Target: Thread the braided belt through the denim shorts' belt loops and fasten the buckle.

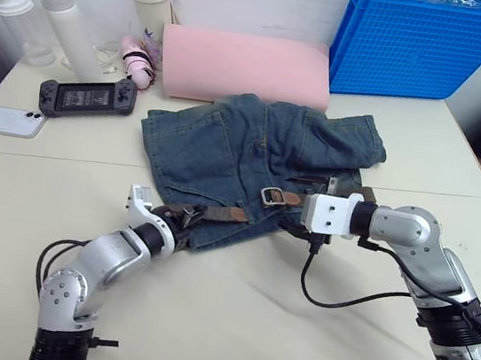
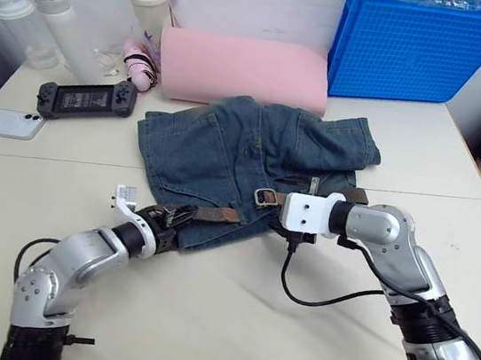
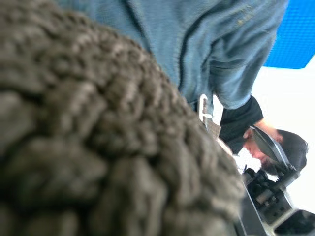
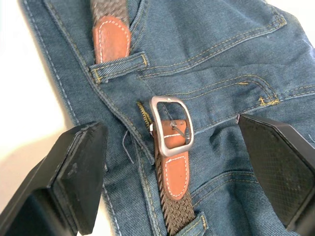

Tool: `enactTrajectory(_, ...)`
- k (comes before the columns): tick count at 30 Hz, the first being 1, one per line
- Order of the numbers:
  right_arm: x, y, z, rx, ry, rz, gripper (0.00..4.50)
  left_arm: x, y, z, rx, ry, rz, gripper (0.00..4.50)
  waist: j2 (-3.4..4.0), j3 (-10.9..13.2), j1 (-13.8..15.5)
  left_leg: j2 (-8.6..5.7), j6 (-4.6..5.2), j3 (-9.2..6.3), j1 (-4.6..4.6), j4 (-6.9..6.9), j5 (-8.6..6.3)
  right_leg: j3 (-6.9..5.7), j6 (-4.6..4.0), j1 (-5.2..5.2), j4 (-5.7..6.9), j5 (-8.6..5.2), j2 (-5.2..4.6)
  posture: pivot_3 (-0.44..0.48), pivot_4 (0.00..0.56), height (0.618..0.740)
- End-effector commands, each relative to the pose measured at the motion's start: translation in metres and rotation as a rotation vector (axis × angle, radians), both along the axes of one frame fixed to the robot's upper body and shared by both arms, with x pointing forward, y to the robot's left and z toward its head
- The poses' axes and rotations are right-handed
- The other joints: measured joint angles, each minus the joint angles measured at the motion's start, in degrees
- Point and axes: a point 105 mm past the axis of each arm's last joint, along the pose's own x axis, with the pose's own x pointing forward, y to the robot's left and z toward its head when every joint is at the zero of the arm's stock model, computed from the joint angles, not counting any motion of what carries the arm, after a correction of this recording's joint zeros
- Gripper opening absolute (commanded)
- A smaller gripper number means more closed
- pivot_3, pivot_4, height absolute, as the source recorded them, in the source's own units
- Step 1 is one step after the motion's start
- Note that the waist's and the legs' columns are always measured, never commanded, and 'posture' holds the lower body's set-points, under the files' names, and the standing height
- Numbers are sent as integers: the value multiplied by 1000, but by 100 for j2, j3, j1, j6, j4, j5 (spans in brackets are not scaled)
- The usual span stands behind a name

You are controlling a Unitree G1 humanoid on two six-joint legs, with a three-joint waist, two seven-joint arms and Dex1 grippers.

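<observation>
While the denim shorts point(image 1: 252, 159) are lying flat on the table point(image 1: 229, 322), the braided belt point(image 4: 172, 204) is running along their waistband, its buckle point(image 4: 170, 126) unfastened and the leather tip sitting under one of the belt loops point(image 4: 118, 66). The right gripper point(image 4: 172, 167) is hovering wide open over the buckle, holding nothing. The left gripper point(image 1: 183, 218) is gripping the belt's other end; woven strap is blocking its wrist view.

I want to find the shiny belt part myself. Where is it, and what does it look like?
Find the denim shorts in front of the pink foam roll. Along their near edge runs the braided belt; the buckle lies midway along it, between the right gripper's open fingers. It is the only silver metal frame there.
</observation>
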Motion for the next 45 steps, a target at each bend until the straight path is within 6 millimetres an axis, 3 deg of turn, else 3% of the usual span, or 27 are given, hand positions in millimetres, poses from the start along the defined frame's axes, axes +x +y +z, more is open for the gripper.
enactTrajectory(1, -5, 1, 16, 10, -40, 15, 4453, 0, -12, -3, -12, 22, -5, 0, 0, 0, 0, 0, 0, 0, -1, 0, 0, 0, 0, 0, -1, 0, 0, 0, 150, 740)
enactTrajectory(5, -7, 2, 15, -1, -17, 10, 4453, 4, -19, -13, -21, 65, 16, 0, 0, 0, -2, 0, 0, 1, 1, 0, 0, 0, 0, 1, -2, 0, 1, 0, 150, 740)
enactTrajectory(9, -11, 6, 15, -16, 4, 24, 4453, -3, -5, -18, 37, 87, 90, 0, 0, 0, -8, 1, 0, 1, 2, -1, 0, 0, 0, 1, -1, 0, 2, 0, 150, 740)
enactTrajectory(11, -11, 8, 15, -24, 7, 31, 4453, -9, -7, -20, 25, 108, 100, 0, 1, 0, -20, 2, 0, 2, 3, -3, 0, 1, 1, 1, -5, 0, 2, 0, 150, 740)
enactTrajectory(17, -5, 18, 14, -96, -68, 92, 4453, -5, -45, -20, -73, 118, 24, 0, 2, -1, 10, 1, -3, 3, 8, -5, -1, 2, 1, 4, -7, 1, 2, 0, 150, 740)
enactTrajectory(23, 8, 30, 2, -208, -277, 173, 4453, 5, -58, -21, -65, 103, -29, 0, 3, -2, 87, -14, 5, -6, 16, 0, 1, 1, 18, 31, -28, 10, -3, 0, 150, 740)
enactTrajectory(26, 14, 27, -11, -273, -324, 196, 4453, 7, -60, -20, -56, 92, -42, 0, 3, -2, 132, -12, 4, -8, 58, -10, 0, -4, 18, 77, -41, 10, 0, 0, 150, 740)
enactTrajectory(35, 30, 9, -4, -350, -417, 179, 4453, 7, -60, -23, -32, 95, -55, 0, 3, -2, 136, -11, 3, -10, 73, -12, -1, -4, 18, 95, -46, 10, 0, 0, 150, 740)
enactTrajectory(45, 26, -4, -18, -414, -410, 256, 4453, 7, -61, -24, -15, 93, -78, 0, 3, -2, 140, -10, 2, -10, 74, -12, -1, -5, 18, 98, -48, 10, 0, 0, 150, 740)
